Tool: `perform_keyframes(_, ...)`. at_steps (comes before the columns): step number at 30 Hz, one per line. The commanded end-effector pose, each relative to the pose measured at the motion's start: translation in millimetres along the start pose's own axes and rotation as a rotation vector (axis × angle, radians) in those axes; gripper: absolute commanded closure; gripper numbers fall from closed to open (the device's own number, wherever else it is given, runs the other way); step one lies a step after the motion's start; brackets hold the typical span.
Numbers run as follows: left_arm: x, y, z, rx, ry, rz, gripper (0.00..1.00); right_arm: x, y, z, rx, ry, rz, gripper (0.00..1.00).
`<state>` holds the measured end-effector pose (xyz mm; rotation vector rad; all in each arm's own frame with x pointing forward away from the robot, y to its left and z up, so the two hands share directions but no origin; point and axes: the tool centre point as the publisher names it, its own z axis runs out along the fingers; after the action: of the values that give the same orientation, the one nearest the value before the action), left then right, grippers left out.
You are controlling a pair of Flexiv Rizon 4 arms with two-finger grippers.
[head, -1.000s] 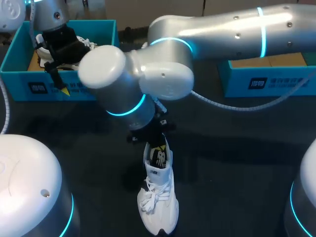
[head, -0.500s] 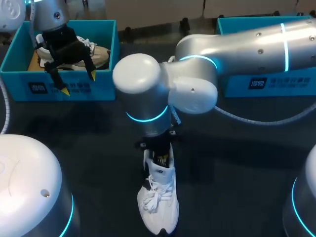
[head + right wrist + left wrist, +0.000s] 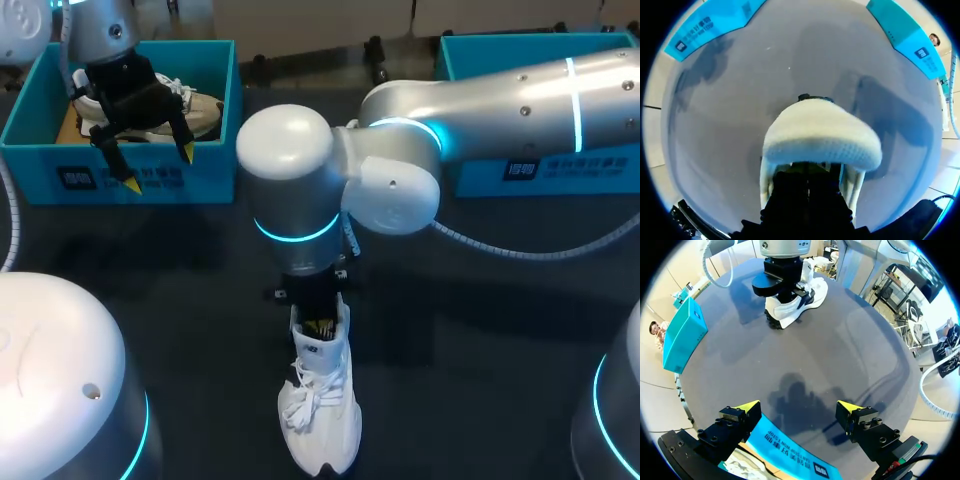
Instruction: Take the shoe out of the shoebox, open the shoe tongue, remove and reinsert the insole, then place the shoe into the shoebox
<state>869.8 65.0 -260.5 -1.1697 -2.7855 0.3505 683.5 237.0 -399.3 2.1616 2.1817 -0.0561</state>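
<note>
A white shoe (image 3: 320,405) stands on the dark table, toe toward the front edge. My right gripper (image 3: 318,318) points straight down into the shoe's opening, shut; whether it pinches anything inside is hidden. In the right wrist view the dark right gripper (image 3: 807,185) sits inside the shoe, behind its knitted heel collar (image 3: 822,137). My left gripper (image 3: 158,168) hangs open over the front wall of the left teal shoebox (image 3: 40,110), which holds a second shoe (image 3: 195,105). In the left wrist view the left gripper (image 3: 799,407) is open and empty above that box wall (image 3: 790,450), with the white shoe (image 3: 800,305) far ahead.
A second teal box (image 3: 545,165) stands at the back right, partly behind my right arm. Both teal boxes (image 3: 715,22) (image 3: 905,35) lie well ahead of the shoe in the right wrist view. My right arm's big joint (image 3: 295,170) hangs over the table's middle.
My right arm swung its joints to the right and pushed the gripper deeper into the shoe; the dark, yellow-marked piece that stood up in the opening now barely shows. The left arm stayed still.
</note>
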Motion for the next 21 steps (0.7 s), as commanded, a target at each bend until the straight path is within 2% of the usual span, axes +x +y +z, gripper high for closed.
perform_keyframes(1, 0.6, 0, 0, -0.002, 0.0, 0.0, 0.0, 1.5, -4.9, -17, -0.004, -0.027, 0.015, 1.0)
perform_keyframes(9, 0.6, 0, 0, -0.002, 0.0, 0.0, 0.0, -4.1, -8.6, -44, 0.023, -0.042, 0.002, 1.0)
perform_keyframes(17, 0.6, 0, 0, -0.002, 0.0, 0.0, 0.0, -12.6, -20.3, -49, 0.048, 0.041, -0.011, 1.0)
perform_keyframes(19, 0.6, 0, 0, -0.002, 0.0, 0.0, 0.0, -15.8, -22.9, -47, 0.087, 0.064, -0.017, 1.0)
perform_keyframes(21, 0.6, 0, 0, -0.002, 0.0, 0.0, 0.0, -18.3, -26.2, -45, 0.101, 0.079, -0.035, 0.95)
